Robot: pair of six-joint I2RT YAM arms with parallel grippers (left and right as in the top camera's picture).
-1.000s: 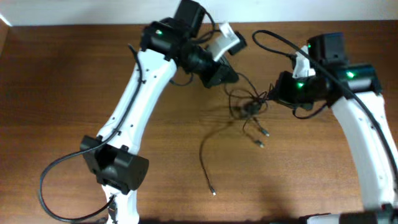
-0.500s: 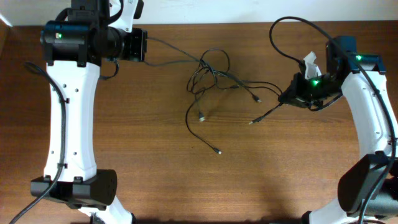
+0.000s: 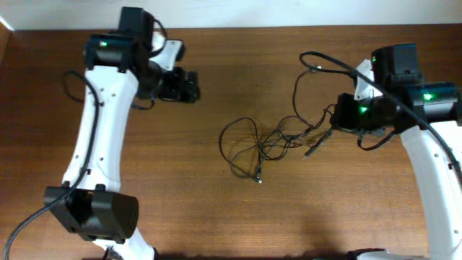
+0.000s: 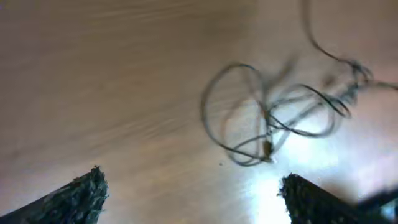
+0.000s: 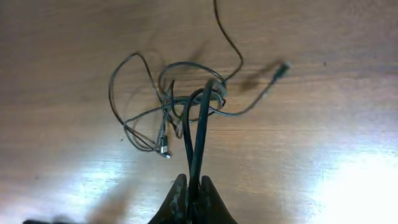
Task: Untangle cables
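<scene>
Right gripper [image 5: 191, 198] is clamped down on two black strands of the cables [image 5: 166, 102]. Its fingers are basically closed, and the cords run up between them toward 12 o'clock in the wrist view. The rest of the bundle sits just past the fingertips as a loose knot of loops on the wooden table [image 3: 216, 217]. A silver-tipped plug [image 5: 163, 149] pokes out at the knot's 7 o'clock side, and another plug end [image 5: 283, 65] is flung out toward 2 o'clock.

From overhead, the clump lies a bit toward 3 o'clock from the middle of the table, with the right gripper at the clump's 3 o'clock edge.

Left gripper [image 4: 191, 180] is spread wide open with nothing in it, hovering over bare wood. The cables show up around 1 o'clock in its camera, pretty blurry. Overhead, it's well apart from the clump, off at about 10 o'clock.
</scene>
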